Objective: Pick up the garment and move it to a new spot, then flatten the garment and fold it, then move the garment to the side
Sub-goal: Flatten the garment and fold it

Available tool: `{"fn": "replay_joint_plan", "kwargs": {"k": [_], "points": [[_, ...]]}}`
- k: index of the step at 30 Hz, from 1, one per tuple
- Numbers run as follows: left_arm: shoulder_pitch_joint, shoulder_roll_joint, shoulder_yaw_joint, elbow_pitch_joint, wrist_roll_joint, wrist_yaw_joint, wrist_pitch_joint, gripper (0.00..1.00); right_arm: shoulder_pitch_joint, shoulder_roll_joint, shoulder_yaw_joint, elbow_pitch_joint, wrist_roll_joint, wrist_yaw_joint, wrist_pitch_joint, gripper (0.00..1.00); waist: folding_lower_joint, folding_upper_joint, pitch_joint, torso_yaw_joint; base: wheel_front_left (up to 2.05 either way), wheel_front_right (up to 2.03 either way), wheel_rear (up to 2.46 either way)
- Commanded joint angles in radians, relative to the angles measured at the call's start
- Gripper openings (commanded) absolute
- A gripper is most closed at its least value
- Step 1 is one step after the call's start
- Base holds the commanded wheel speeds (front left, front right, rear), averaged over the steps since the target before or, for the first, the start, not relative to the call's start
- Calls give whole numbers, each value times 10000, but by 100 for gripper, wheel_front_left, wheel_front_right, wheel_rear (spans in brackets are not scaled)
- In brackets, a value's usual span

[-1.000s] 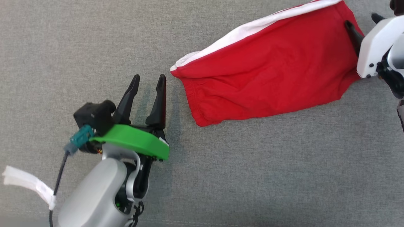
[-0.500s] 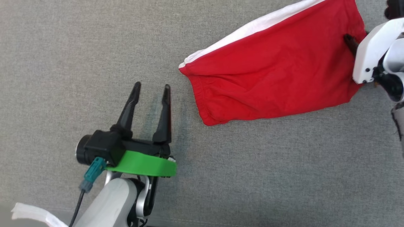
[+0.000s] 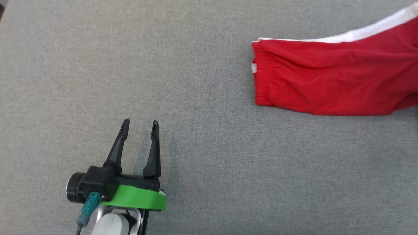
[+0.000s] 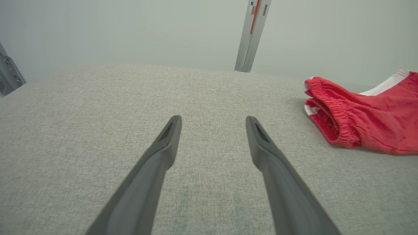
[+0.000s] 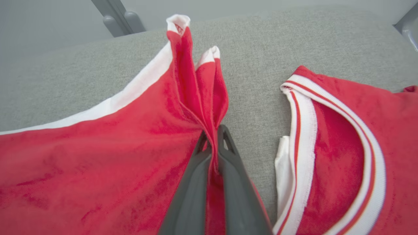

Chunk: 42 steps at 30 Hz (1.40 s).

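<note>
Two dark fingers of the left gripper [image 3: 140, 121] stand spread wide at the lower left of the head view, holding nothing, over the grey fabric surface [image 3: 228, 169]. Up and to the right, well apart from them, the red garment [image 3: 326, 81] lies on that surface at the upper right of the frame. Its white stripe [image 3: 359, 32] runs along its top edge and its gathered end faces left. In the right wrist view the right gripper [image 5: 214, 132] is pinched tight on a raised fold of the garment at frame centre. A second red piece [image 5: 339, 169] with striped trim lies at the right.
</note>
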Motion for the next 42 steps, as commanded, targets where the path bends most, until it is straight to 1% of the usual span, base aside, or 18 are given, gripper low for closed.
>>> {"fn": "replay_joint_plan", "kwargs": {"k": [1,3,6,8,10,13,16,21,25,26,27,28,29,33,36,39,42], "points": [[256,-103,173,63,188,-132,-25,100,121,-28,-166,-44,-74,-16,-181,0,0,-1,-596,-107,0,0,0],[457,-251,396,156,329,-291,-25,100,176,104,-247,-196,50,-15,-198,0,0,-1,-840,-115,0,0,0],[681,-455,608,279,500,-521,-25,100,186,315,109,-680,312,-15,4,0,0,-1,-1087,-87,0,0,0],[796,-599,732,331,605,-634,-25,100,134,602,572,-1092,567,-13,221,0,0,-1,-1192,-54,0,0,0],[857,-717,837,371,690,-778,-25,100,48,959,1244,-1564,780,-12,536,0,0,-1,-1188,5,0,0,0],[827,-860,908,452,743,-947,-26,100,-62,1592,2029,-1804,840,-12,859,0,0,-1,-1106,121,0,0,0],[734,-941,890,583,770,-1051,-26,100,-32,2233,2791,-1502,522,-12,1123,0,0,-1,-1011,335,0,0,0],[610,-991,820,786,692,-1121,-26,100,-27,3141,3199,-715,102,-12,660,0,0,-1,-945,646,0,0,0],[627,-1002,843,868,565,-1044,-26,100,-22,3452,3441,-206,-35,-12,468,0,0,-1,-1023,702,0,0,0],[644,-1002,872,882,535,-1017,-26,100,-4,3530,3473,-123,-18,-12,435,7,0,-1,-1071,677,0,0,0],[667,-1003,903,892,507,-987,-26,100,16,3590,3488,-72,-3,-10,407,36,0,-1,-1110,642,0,0,0],[698,-1002,936,901,490,-945,-26,100,34,3631,3504,-54,-76,-10,301,69,0,-1,-1151,581,0,0,0],[708,-1004,951,898,495,-942,-26,100,57,3652,3499,-50,-123,-10,216,100,0,-1,-1175,527,0,0,0],[733,-1002,957,904,479,-945,-26,100,314,3804,3509,-361,246,-10,-59,100,0,-1,-1333,299,0,0,0],[814,-1000,1007,925,517,-907,-26,100,701,3815,3491,-1037,701,-10,-242,100,0,-1,-1480,134,0,0,0],[925,-1000,1057,903,584,-939,-26,100,1039,3446,3119,-1802,874,-12,-484,100,0,-1,-1540,3,0,0,0],[953,-999,1097,856,653,-1000,-26,100,1238,2965,2415,-2411,561,-10,-823,100,0,-1,-1465,-64,0,0,0]]}}
